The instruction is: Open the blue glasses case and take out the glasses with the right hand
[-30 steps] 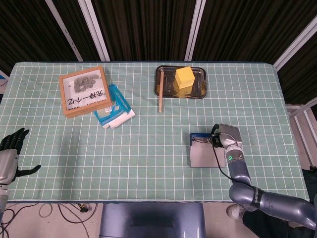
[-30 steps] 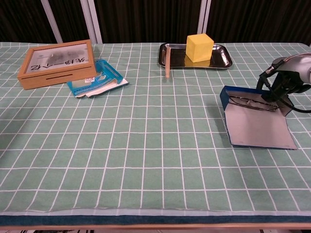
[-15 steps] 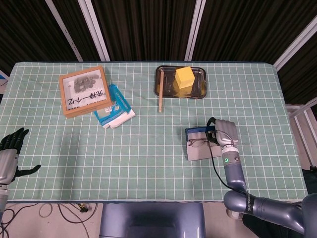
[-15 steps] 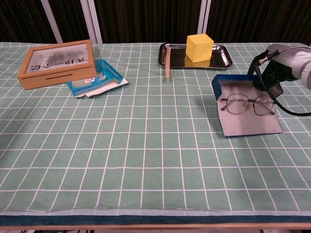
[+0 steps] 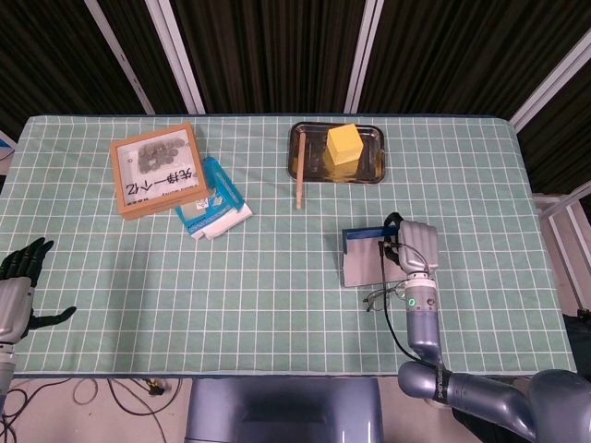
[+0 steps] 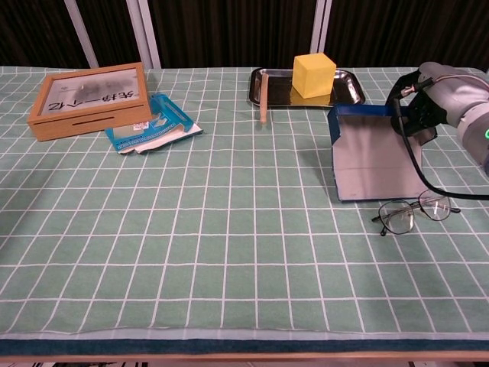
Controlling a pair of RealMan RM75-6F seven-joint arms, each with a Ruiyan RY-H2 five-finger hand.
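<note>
The blue glasses case point(image 5: 365, 260) point(image 6: 373, 157) stands open, tipped up on its near edge with its grey inside facing me. My right hand point(image 5: 413, 247) point(image 6: 437, 98) grips its far right corner. The thin-framed glasses point(image 5: 382, 297) point(image 6: 415, 214) lie on the tablecloth just in front of the case, outside it and clear of the hand. At the far left edge of the head view, my left hand point(image 5: 20, 275) hovers with its fingers spread, holding nothing.
A wooden framed box point(image 5: 159, 169) point(image 6: 92, 95) and a blue packet point(image 5: 212, 203) point(image 6: 153, 122) lie at the back left. A metal tray point(image 5: 371, 164) point(image 6: 350, 95) with a yellow block point(image 5: 343, 143) point(image 6: 314, 74) sits at the back, a wooden stick point(image 5: 299, 175) point(image 6: 263, 95) against it.
The right hand has lifted and tipped the case up and moved it back. The glasses slid out of it onto the table in front.
</note>
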